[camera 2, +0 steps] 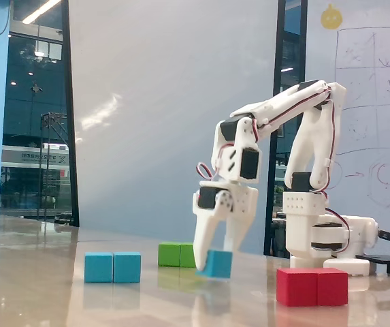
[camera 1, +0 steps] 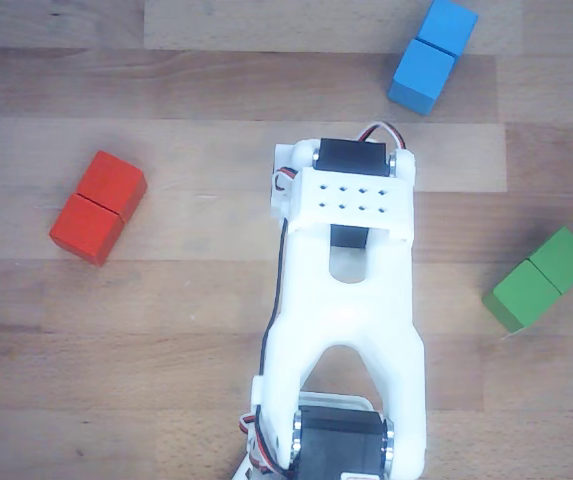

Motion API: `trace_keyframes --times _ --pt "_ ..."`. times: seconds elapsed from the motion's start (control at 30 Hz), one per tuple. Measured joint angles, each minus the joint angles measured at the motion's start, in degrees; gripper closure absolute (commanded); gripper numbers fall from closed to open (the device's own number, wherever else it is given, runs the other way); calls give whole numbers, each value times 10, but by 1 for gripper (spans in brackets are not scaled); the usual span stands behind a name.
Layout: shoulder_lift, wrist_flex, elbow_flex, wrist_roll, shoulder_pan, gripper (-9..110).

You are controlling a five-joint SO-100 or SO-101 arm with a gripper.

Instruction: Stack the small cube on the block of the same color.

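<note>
Arm bent over at elbow, wrist pitched down in fixed view. Fingers (camera 2: 215, 262) pointing at surface (camera 2: 38, 286), straddling small cube (camera 2: 218, 263), appear closed on it; cube low, at/near surface. Blue block (camera 2: 113, 267) well apart to left in that view, flat, seam across middle. Red block (camera 2: 312, 286) near cam, green block (camera 2: 176, 255) behind. Blocks matte w/ crisp edges, arm white plastic, surface wood-grain w/ slight gloss.

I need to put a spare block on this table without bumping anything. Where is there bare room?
In the other view, the table is bare at lower left, below the red block and left of the arm, and between the red block and the blue block. It is tighter at right, between the arm and the green block.
</note>
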Motion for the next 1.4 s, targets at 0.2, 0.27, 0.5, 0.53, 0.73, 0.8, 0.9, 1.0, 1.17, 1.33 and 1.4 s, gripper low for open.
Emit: trace_keyframes --times 0.2,0.27,0.5,0.53,0.73,0.8,0.9,1.0,1.17,1.33,1.4 --pt "11 98 -120 0 0 92" --pt "11 137 -173 0 0 92" --pt "-40 219 -368 0 40 92" --pt "-58 226 -393 0 48 92" --pt "-185 232 -507 0 77 92" --pt "-226 232 -537 0 83 92" --pt "-279 232 -575 0 92 92" --pt "-323 232 -606 0 100 92" --pt "-371 232 -638 0 110 92" --pt "-405 232 -650 0 112 92" --pt "-410 232 -650 0 112 92"
